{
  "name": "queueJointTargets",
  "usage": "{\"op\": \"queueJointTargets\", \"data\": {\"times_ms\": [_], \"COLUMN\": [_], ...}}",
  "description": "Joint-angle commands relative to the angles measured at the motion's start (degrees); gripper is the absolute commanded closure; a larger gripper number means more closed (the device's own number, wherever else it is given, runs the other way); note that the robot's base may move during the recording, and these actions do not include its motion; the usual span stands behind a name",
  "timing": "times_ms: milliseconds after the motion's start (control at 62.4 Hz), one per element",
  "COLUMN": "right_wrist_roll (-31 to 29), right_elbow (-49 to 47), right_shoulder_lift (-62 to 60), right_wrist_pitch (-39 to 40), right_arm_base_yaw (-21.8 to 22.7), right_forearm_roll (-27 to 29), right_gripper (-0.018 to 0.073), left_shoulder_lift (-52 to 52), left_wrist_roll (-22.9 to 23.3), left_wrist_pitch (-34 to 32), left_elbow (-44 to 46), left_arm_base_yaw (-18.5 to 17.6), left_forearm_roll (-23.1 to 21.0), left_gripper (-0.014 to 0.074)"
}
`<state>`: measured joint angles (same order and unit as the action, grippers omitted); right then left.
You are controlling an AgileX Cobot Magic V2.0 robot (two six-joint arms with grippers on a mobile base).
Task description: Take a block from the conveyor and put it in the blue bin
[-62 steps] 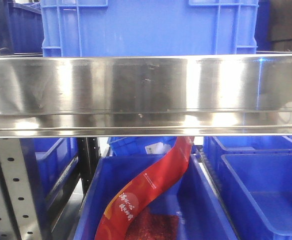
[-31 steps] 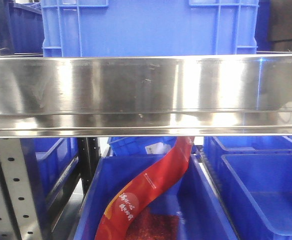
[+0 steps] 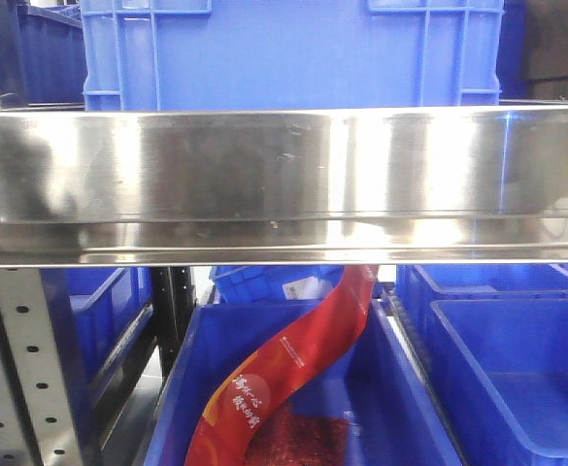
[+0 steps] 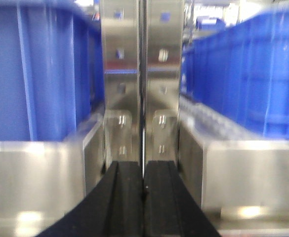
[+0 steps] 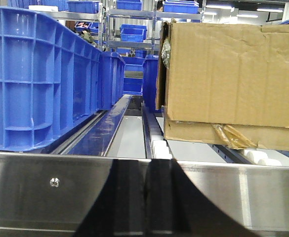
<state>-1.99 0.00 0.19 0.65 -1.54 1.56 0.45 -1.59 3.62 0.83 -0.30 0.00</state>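
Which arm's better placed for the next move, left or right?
Right, tentatively: the right hand faces an open lane between a blue bin and a cardboard box. The left hand is shut, facing a steel post. No block in view.

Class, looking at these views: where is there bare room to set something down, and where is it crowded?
Free: the empty blue bin at lower right, beside the bin holding the red packet. Also the grey lane between blue crates and cardboard box.

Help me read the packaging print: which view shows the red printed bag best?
The exterior front-facing view: the red printed bag arcs out of the blue bin beneath the steel shelf rail, its lettering facing the camera. Neither wrist view shows the bag.
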Motion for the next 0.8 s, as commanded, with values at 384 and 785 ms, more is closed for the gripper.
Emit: {"op": "queueJointTargets", "data": {"times_ms": [384, 785], "right_wrist_roll": [-0.3, -0.3], "right_elbow": [0.0, 0.0], "right_shoulder_lift": [-0.2, -0.2], "right_wrist_pitch": [1.1, 1.1], "right_arm_base_yaw": [0.3, 0.3], "right_forearm_roll": [0.0, 0.0], "right_gripper": [0.072, 0.072], "left_shoulder_lift": [-0.5, -0.5], "left_wrist_roll": [0.5, 2.5], "left_wrist_pitch": [-4.9, -1.6], "left_elbow": [-0.8, -0.8], "left_arm_base_yaw": [0.0, 0.0], "left_forearm_roll": [-0.3, -1.2], "left_gripper": [0.0707, 0.0707]}}
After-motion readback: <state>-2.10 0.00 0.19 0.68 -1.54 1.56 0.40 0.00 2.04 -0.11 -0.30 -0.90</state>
